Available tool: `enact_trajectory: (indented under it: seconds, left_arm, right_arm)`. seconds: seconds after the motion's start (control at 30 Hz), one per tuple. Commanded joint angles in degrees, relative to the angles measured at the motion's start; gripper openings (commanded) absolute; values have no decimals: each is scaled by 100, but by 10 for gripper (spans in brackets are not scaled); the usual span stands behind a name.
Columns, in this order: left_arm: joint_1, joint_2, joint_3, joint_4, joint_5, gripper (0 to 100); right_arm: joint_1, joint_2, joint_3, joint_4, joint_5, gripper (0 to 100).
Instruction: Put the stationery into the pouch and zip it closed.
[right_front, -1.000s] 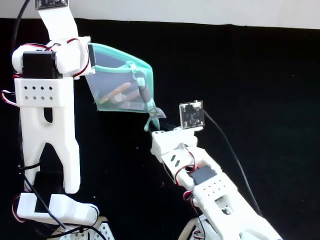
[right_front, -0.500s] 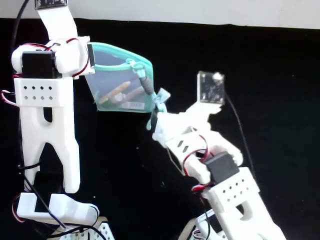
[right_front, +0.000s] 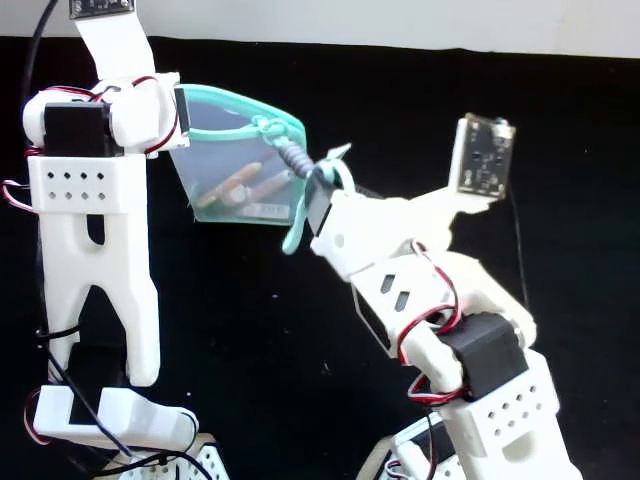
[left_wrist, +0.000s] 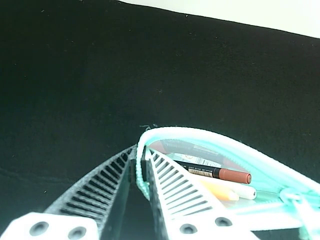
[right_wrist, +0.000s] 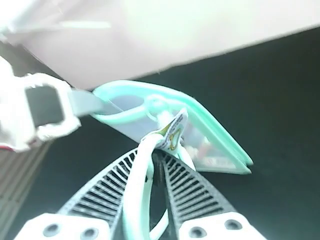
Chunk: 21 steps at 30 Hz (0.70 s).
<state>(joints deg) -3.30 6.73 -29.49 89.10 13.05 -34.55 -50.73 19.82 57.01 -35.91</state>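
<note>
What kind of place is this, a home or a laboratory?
Probably a robotics lab bench: a black cloth covers the table, the left arm and right arm hold a pouch, with a bare wall behind.

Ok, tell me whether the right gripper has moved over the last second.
Yes. In the high view the right gripper has climbed from below the pouch's lower corner to beside its lower half.
</note>
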Motion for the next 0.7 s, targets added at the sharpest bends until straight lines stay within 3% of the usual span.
enact_trajectory:
  seconds: [0.0,0.23,0.67]
  left_arm:
    - [-13,66,242,-9,-9,6]
    - [-13,66,251,-9,-9,6]
    - [-22,66,233,-9,-9,6]
  right_arm:
    - [75,286,-629,-365,-62,7]
    - [470,1209,-1824,-558,-484,7]
    - [1156,2457,-3134,-558,-475,7]
